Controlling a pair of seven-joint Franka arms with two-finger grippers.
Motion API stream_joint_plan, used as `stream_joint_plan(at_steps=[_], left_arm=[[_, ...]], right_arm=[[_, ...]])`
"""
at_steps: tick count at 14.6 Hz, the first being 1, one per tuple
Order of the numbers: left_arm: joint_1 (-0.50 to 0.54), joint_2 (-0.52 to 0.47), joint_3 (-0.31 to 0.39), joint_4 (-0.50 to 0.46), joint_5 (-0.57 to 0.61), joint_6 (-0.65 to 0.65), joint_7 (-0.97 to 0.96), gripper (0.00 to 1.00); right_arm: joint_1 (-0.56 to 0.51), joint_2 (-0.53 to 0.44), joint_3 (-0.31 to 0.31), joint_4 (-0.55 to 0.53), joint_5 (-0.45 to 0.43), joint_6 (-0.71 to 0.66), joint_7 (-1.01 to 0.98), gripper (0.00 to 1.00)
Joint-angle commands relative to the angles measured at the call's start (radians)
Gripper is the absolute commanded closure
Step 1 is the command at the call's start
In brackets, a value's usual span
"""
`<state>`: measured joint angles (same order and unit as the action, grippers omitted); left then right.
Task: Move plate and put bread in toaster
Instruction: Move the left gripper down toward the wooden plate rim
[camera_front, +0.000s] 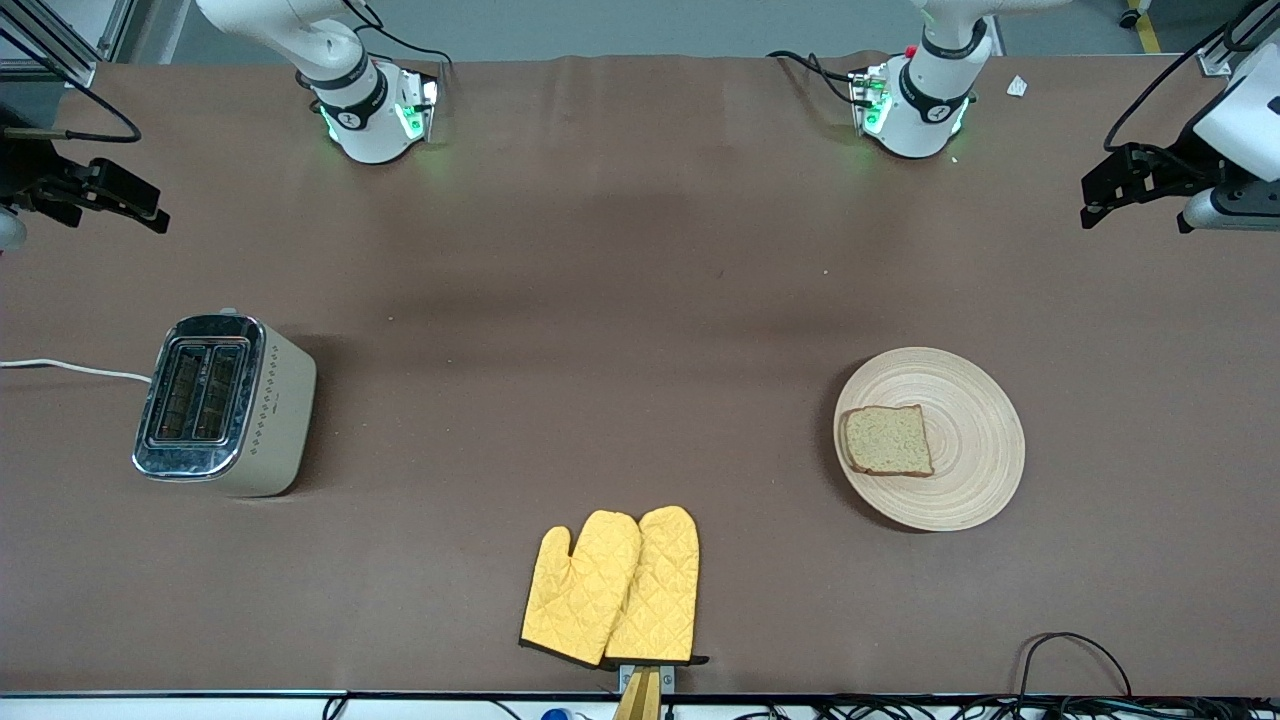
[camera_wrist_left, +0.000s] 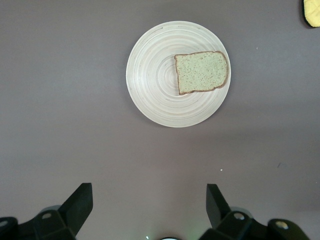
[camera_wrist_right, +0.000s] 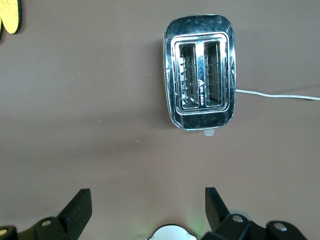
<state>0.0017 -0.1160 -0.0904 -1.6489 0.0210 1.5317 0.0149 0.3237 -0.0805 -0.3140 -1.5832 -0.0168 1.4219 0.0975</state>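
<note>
From the high camera across the table, the toaster (camera_front: 225, 405) stands toward the right arm's end of the brown table (camera_front: 640, 280), its chrome top with two slots facing up, a dotted pattern and a small mark on its cream side too small to read, and a white cord (camera_front: 75, 368) trailing off the table's edge. The plate (camera_front: 929, 438) lies toward the left arm's end, with the bread (camera_front: 888, 440) flat on it, on the part of the plate toward the toaster. A pair of yellow oven mitts (camera_front: 612, 588) lies nearer the camera than both, roughly between them. The right gripper (camera_front: 100, 195) hangs in the air at the table's edge above the toaster's end, the left gripper (camera_front: 1135, 185) likewise at the plate's end; both arms wait. In the left wrist view, the left gripper (camera_wrist_left: 149, 200) shows two dark fingertips (camera_wrist_left: 80, 202) standing wide apart with nothing between them, over bare table near the plate (camera_wrist_left: 155, 75) and bread (camera_wrist_left: 202, 72). In the right wrist view, the right gripper (camera_wrist_right: 147, 202) is likewise spread wide and empty, over bare table near the toaster (camera_wrist_right: 200, 70); a small emblem between the slots is unreadable, and the cord (camera_wrist_right: 277, 94) runs off from the toaster's side.
</note>
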Motion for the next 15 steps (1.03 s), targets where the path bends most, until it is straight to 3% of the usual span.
stream_joint_plan(at_steps=[1,6,9,15], left_arm=[[0.003,0.010,-0.002,0.020,-0.012,-0.009,0.014,0.00],[0.012,0.082,0.026,0.070,-0.050,-0.007,0.016,0.00],[0.030,0.179,0.044,0.115,-0.090,0.005,0.016,0.00],[0.176,0.324,0.044,0.113,-0.243,0.108,0.097,0.00]], right_arm=[[-0.003,-0.008,0.001,-0.001,0.000,-0.009,0.008,0.00],[-0.003,-0.008,0.000,-0.001,0.000,-0.009,0.008,0.00],[-0.003,-0.008,0.001,-0.001,0.000,-0.009,0.008,0.00],[-0.005,-0.008,0.000,-0.003,0.000,-0.011,0.005,0.00]])
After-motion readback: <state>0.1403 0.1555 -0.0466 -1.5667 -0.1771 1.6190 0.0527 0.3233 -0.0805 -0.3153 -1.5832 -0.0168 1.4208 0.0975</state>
